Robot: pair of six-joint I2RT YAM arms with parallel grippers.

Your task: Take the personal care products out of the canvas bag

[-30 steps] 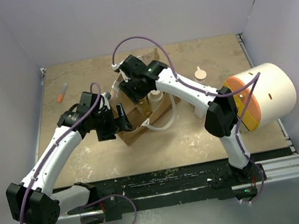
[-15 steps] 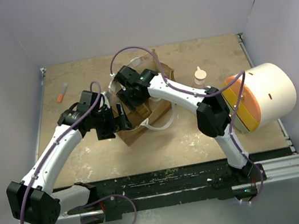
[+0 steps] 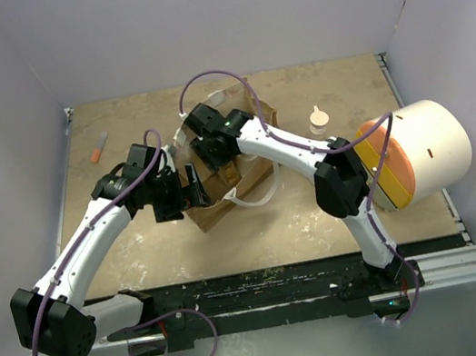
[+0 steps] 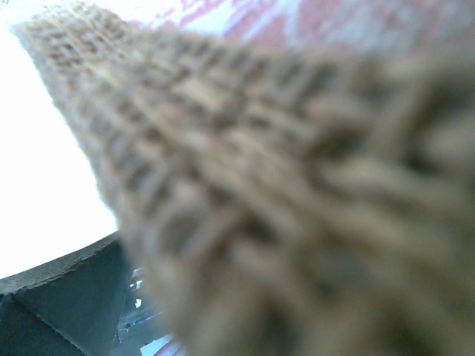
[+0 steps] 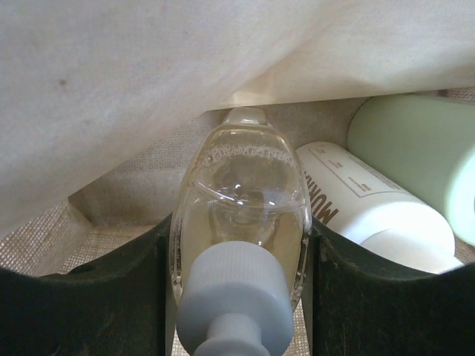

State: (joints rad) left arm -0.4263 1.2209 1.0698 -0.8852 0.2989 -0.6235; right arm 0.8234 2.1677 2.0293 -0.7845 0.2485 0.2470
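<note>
Right wrist shows right hand (image 5: 237,248) gripping clear bottle (image 5: 241,189) inside canvas bag (image 3: 219,210)

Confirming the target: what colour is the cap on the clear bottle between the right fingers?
Bluish-grey cap, clearest in the right wrist view.

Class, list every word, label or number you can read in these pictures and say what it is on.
"MUR": large letters on the white bottle, the rest hidden.
Boxed small print on the same bottle: too small to read.
No text shows on the clear bottle or the pale green bottle.
</note>
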